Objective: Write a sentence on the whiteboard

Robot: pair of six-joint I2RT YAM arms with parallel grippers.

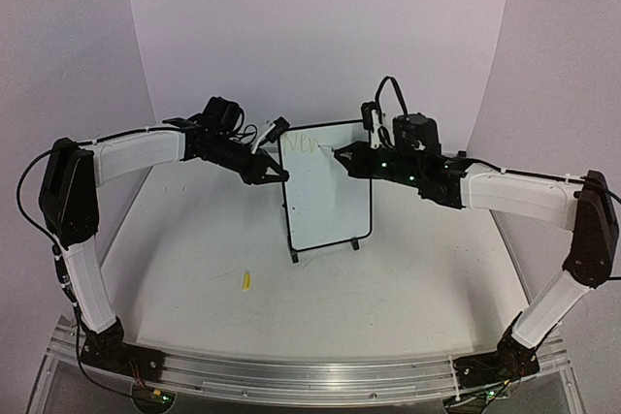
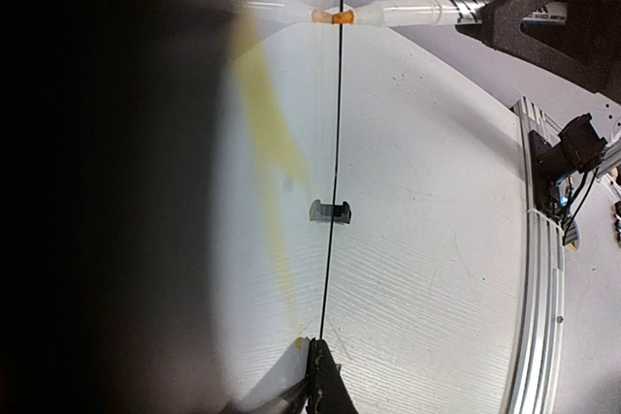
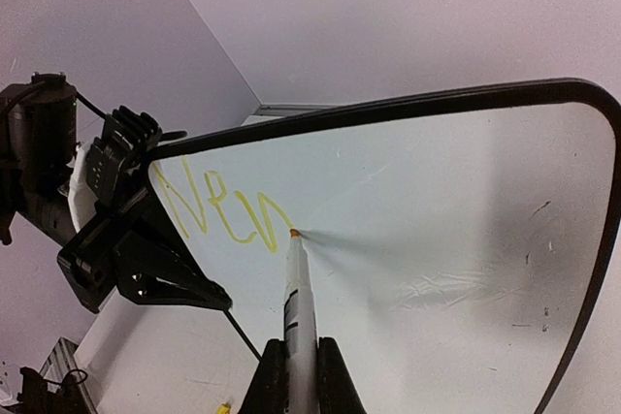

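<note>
The whiteboard (image 1: 328,191) stands upright on its black feet at the table's middle. My left gripper (image 1: 278,175) is shut on its left edge; in the left wrist view the board (image 2: 336,123) shows edge-on between my fingers (image 2: 330,385). My right gripper (image 1: 342,154) is shut on a white marker (image 3: 299,302), whose tip touches the board (image 3: 446,210). The sentence (image 3: 218,208) is a few yellow letters reading about "Nev" at the board's top left, faint in the top view (image 1: 304,146). The marker (image 2: 417,13) meets the board from the right.
A small yellow marker cap (image 1: 246,280) lies on the white table (image 1: 408,288) in front of the board and to its left; it also shows in the right wrist view (image 3: 225,405). A metal rail (image 1: 310,370) runs along the near edge. White walls stand behind.
</note>
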